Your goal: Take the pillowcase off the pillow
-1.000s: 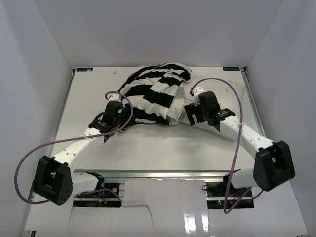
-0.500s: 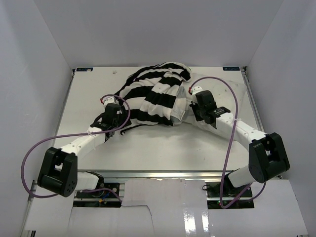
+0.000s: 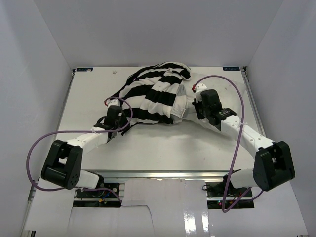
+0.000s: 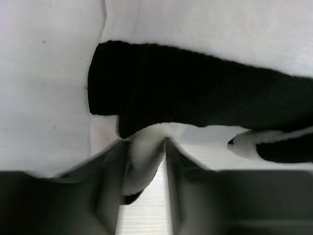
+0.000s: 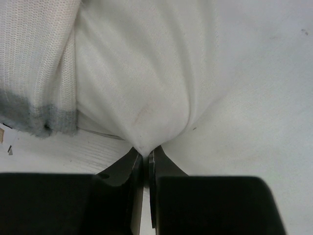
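Top external view: we've got the plump off-white fabric pillow [image 3: 180,104] lying toward the far middle of the white desk [image 3: 158,148]. It's partly swallowed by the black-and-white striped fabric pillowcase [image 3: 150,91], and a large part of it lies bare to the right of the opening. The right claw [image 5: 144,151] is pinched tight on a small tuck of that bare pillow cloth, just beside the pillowcase hem. The left claw [image 4: 146,144] sits at the near left edge of the pillowcase, its gap narrow, with a fold of striped cloth caught between its fingers.

What worries us is that both grips look thin. The right one has only a nip of cloth, so a hard pull apart could let it slide out, and then the pillow just drags along with the cover.

On the left, we can't tell if the fold is cover alone or cover plus pillow underneath. If it's both layers, pulling only stretches everything and nothing comes off. The bunched stripes at the far end could also snag on the stuffing if the pull goes sideways rather than along the pillow.
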